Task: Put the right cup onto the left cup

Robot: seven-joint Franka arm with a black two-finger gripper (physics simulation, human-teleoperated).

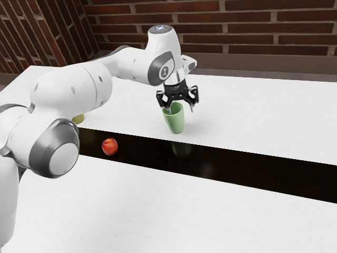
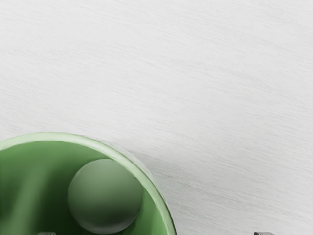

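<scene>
Clock directions refer to the exterior view. The gripper (image 1: 181,109) is positioned at the mouth of the green cup (image 1: 177,122). Its fingers are apart: one is at the cup's open mouth, inside the rim outline; the other is outside the rim, on the 3 o'clock side. Contact between either finger and the cup wall cannot be determined.

The green cup is located mouth up on the white surface (image 1: 253,116), near the edge of the glossy black strip (image 1: 237,171), which passes at 6 o'clock from the cup. The wrist view shows the cup's interior and round bottom. A red fruit (image 1: 110,146) rests on the strip, well apart from the cup at 8 o'clock. A yellow-green object (image 1: 78,119), partly hidden by the arm (image 1: 73,89), lies at 9 o'clock.
</scene>
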